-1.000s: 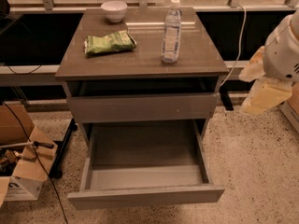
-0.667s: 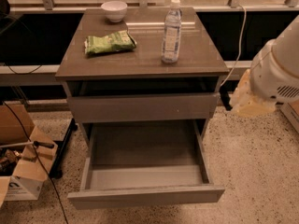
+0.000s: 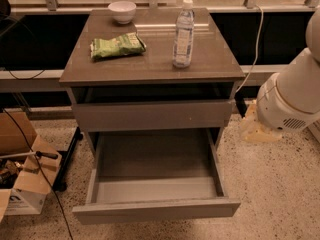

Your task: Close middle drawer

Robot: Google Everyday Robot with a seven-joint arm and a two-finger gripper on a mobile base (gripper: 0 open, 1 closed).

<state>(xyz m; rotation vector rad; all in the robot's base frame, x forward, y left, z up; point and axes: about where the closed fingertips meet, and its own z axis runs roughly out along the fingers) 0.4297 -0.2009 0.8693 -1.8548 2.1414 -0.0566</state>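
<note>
- When taken from the left edge: open cardboard box (image 3: 22, 184) on the speckled floor (image 3: 280, 194), just beside the cabinet, with a black cable trailing across it.
- On the grey-brown cabinet top (image 3: 150, 66): green snack bag (image 3: 118, 46) lying flat at left; white bowl (image 3: 122, 10) behind it, near the rear edge.
- Under the top: upper drawer front (image 3: 152, 115), with a dark gap above it.
- Middle drawer (image 3: 156, 209): below the upper front, pulled far out toward the camera, paler grey inside fully exposed.
- Clear water bottle (image 3: 183, 34): upright on the top, right of centre, well apart from the bag.
- White cord (image 3: 257, 44): hanging down behind the right rear corner.
- Gripper (image 3: 257, 130): low at the right of the cabinet, level with the gap between the two fronts, apart from the middle drawer, under the white arm housing (image 3: 292, 96). Shut; any hold: cannot tell.
</note>
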